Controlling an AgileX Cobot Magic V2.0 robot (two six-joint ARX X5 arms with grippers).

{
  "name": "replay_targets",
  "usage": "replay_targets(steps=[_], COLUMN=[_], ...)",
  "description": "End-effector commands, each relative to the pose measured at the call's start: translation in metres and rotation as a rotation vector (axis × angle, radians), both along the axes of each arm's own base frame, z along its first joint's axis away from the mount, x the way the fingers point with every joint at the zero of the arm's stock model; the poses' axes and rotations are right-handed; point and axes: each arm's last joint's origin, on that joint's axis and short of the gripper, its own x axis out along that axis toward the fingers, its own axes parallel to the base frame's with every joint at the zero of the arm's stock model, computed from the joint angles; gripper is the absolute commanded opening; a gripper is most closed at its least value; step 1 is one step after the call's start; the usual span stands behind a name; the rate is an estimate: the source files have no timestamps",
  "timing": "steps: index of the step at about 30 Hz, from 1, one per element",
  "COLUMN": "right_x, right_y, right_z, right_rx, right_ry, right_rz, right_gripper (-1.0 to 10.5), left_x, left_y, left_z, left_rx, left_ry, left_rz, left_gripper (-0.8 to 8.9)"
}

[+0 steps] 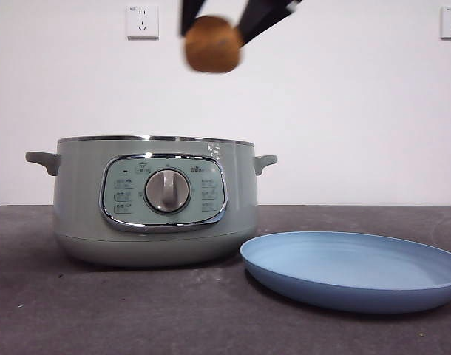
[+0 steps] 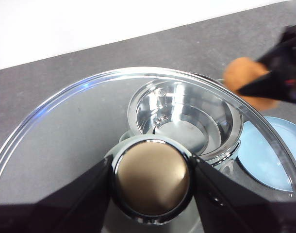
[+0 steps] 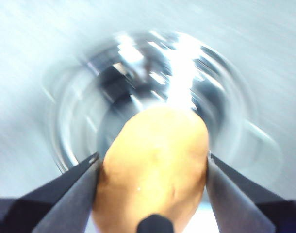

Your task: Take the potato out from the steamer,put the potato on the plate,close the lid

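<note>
Tan-orange against the white wall, the potato (image 1: 213, 44) hangs clear above the steamer (image 1: 151, 200), clamped between the jaws of my right gripper (image 3: 153, 165). I judge it is held that high so it clears the pot's rim before I carry it sideways to the plate (image 1: 355, 270). The jaws are spread only as wide as the potato's short axis, one pressing each flank; the right wrist view is smeared, but beneath the gripper I can make out the shiny steel bowl of the pot.

My left gripper (image 2: 152, 177) is closed on the lid (image 2: 65, 126) by its knob (image 2: 152, 179) — the jaws sit tight against either side of the silver cap. I read this as holding the glass up and aside so the pot's mouth is open. Through the glass, below and beyond that gripper, the pot's bowl looks empty, and the pale blue plate lies just past it.

The plate is bare, so placing and closing are not yet done.
</note>
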Motion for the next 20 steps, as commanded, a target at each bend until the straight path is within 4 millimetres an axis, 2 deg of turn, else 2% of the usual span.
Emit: replay_targets(steps=[1,5,9,16,20], right_x=[-0.007,-0.015,-0.020,-0.024,-0.022], right_y=[-0.016,-0.037,-0.057,-0.085,-0.092], right_z=[0.004,0.003,-0.012,-0.072,-0.108], right_rx=[-0.062,-0.087,-0.102,-0.123,-0.137], right_ry=[0.006,0.037,0.059,0.117,0.145], right_rz=[-0.004,-0.035,-0.078,-0.153,-0.175], right_gripper=[-0.1,-0.1,-0.1,-0.1,-0.1], left_x=[0.000,0.003,0.008,0.018,0.023], left_y=[0.000,-0.002,-0.004,-0.008,-0.010], left_z=[0.008,0.008,0.009,0.009,0.008], left_rx=[-0.006,-0.011,-0.017,-0.028,-0.036], left_ry=[-0.071,-0.066,-0.070,-0.055,-0.047], left_rz=[-0.012,-0.048,-0.061,-0.091,-0.110], left_gripper=[-0.08,-0.09,-0.09,-0.09,-0.09])
